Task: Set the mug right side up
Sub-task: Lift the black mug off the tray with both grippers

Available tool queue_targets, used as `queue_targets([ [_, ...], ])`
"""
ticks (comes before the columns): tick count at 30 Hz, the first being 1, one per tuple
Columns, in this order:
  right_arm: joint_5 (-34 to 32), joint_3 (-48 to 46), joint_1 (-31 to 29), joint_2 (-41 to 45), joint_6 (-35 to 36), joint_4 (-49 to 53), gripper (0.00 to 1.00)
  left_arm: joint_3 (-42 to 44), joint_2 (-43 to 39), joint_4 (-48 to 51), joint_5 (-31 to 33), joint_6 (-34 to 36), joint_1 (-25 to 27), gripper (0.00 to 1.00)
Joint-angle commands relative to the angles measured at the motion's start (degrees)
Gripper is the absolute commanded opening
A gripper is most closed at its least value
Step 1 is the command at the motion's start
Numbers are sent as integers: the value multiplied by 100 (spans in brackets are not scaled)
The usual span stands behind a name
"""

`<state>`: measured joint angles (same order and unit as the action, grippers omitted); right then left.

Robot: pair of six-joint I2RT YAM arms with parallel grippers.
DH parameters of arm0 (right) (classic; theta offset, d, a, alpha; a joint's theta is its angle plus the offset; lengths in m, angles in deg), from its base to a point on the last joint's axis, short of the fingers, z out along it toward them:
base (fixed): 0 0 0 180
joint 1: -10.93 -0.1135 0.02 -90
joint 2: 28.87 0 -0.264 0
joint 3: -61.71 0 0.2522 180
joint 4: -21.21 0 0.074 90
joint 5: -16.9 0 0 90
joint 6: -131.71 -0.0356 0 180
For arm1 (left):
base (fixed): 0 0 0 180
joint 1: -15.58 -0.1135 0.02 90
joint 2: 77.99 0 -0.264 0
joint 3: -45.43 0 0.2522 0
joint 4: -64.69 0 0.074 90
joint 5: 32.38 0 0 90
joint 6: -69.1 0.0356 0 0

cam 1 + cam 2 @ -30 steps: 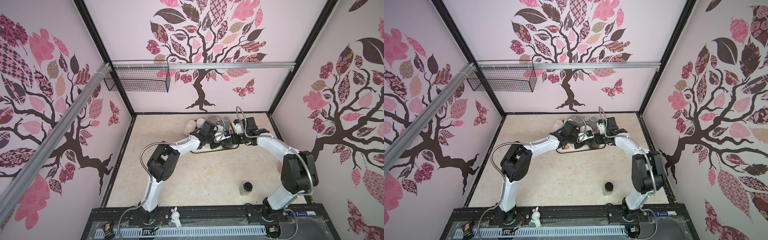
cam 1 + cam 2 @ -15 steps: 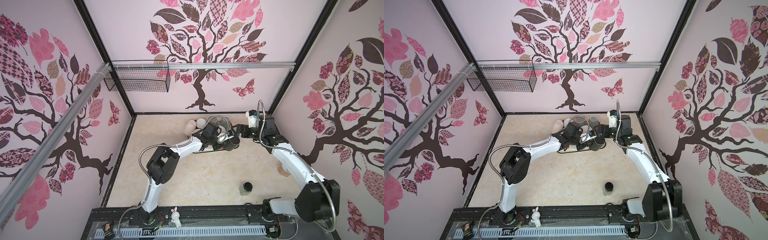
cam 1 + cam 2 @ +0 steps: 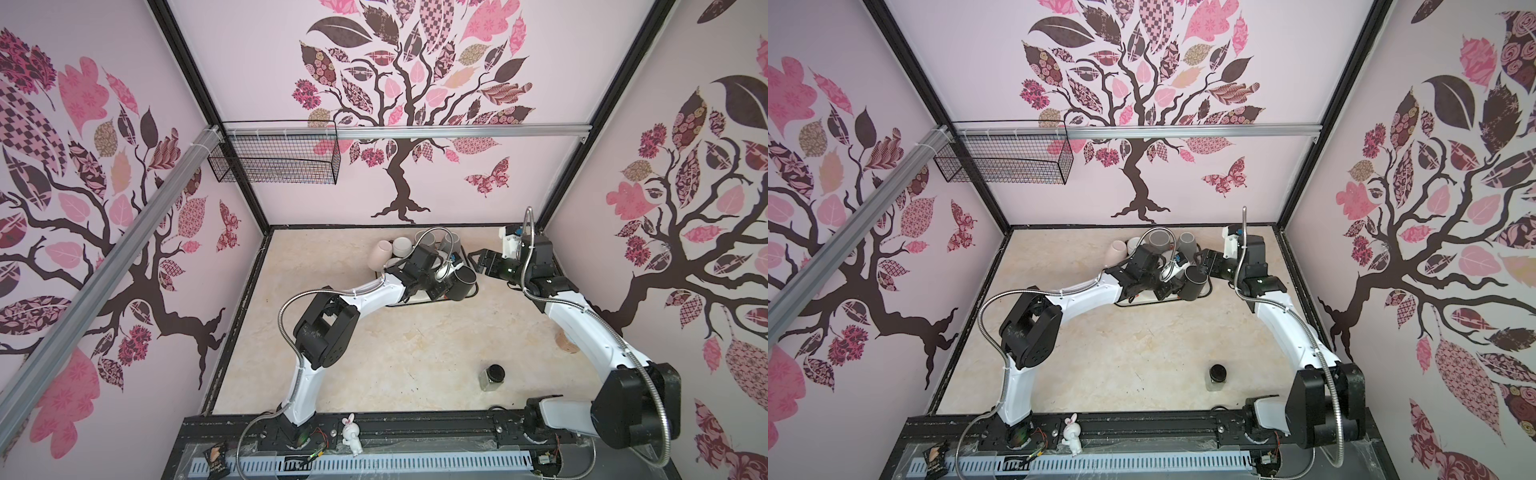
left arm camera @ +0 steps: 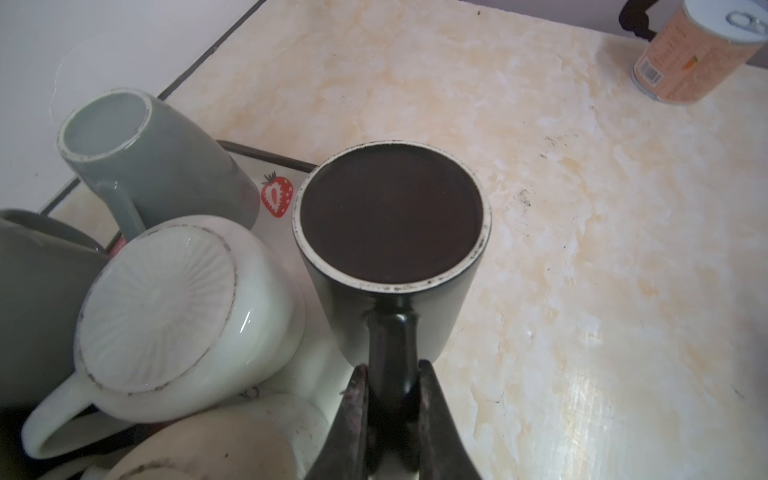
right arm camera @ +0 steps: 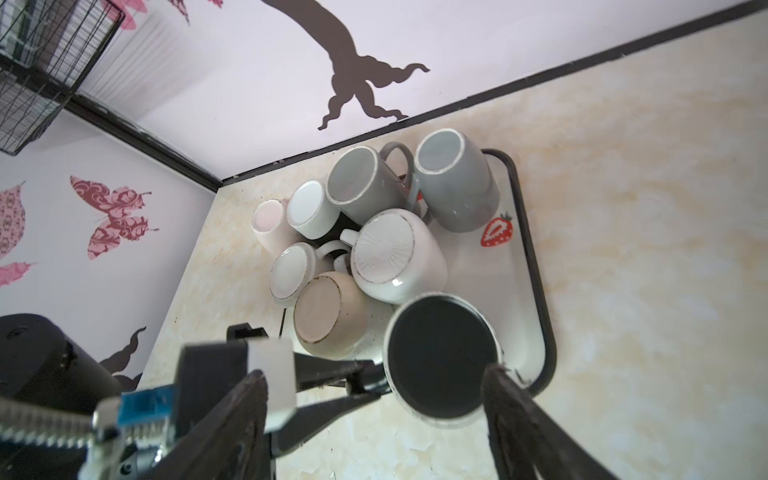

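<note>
R gripper [image 3: 478, 263] pulled back; black mug [image 4: 390, 224] base-up, L gripper [image 4: 392, 399] on handle [image 4: 392, 345].

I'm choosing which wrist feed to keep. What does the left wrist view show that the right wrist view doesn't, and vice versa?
Left wrist only: an orange can. Right wrist only: a pink mug, the wire basket. Both: the black mug bottom-up, its handle clamped in the left claw, the ribbed white mug, the strawberry tray.
</note>
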<state>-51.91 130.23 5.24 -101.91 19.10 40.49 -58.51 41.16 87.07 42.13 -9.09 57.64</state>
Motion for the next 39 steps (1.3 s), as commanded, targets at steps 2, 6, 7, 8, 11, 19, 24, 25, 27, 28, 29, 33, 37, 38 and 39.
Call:
queue_targets([
  [2, 108, -492, 12, 482, -738, -804, 78, 101, -289, -1052, -20, -1442, -22, 0],
  [6, 439, -1151, 13, 529, -1600, -1572, 69, 321, -370, -1440, 81, -2116, -60, 0],
  [7, 530, -1307, 11, 536, -1779, -1770, 67, 342, -403, -1527, 81, -2285, -79, 0],
  [8, 569, -1410, 13, 553, -1892, -1887, 65, 362, -424, -1606, 72, -2412, -92, 0],
  [11, 528, -1805, 9, 549, -2313, -2380, 60, 381, -488, -1749, -6, -2808, -152, 0],
  [19, 822, -2567, -6, 238, -4202, -4270, 50, 958, -862, -3054, -25, -3714, -343, 0],
  [24, 1099, -2484, -103, -37, -4803, -4755, 50, 1147, -1037, -3603, -29, -4079, -357, 0],
  [25, 1089, -2502, -162, -72, -4950, -4914, 50, 1208, -1090, -3736, -8, -4183, -360, 0],
  [27, 1089, -2506, -277, -150, -5172, -5205, 51, 1305, -1184, -3999, -16, -4426, -374, 0],
  [28, 1101, -2473, -345, -190, -5265, -5351, 52, 1358, -1245, -4138, -7, -4559, -381, 0],
  [29, 1104, -2447, -404, -224, -5323, -5469, 53, 1415, -1293, -4274, -14, -4686, -383, 0],
  [33, 1297, -2235, -591, -499, -5537, -6119, 60, 1635, -1501, -4792, -135, -5283, -426, 0],
  [37, 1455, -2099, -687, -830, -5928, -6849, 61, 1806, -1758, -4949, -270, -5620, -475, 0],
  [38, 1457, -2084, -721, -875, -5979, -6989, 62, 1852, -1832, -4940, -300, -5673, -485, 0],
  [39, 1456, -2055, -754, -911, -5992, -7070, 62, 1904, -1898, -4949, -316, -5719, -487, 0],
])
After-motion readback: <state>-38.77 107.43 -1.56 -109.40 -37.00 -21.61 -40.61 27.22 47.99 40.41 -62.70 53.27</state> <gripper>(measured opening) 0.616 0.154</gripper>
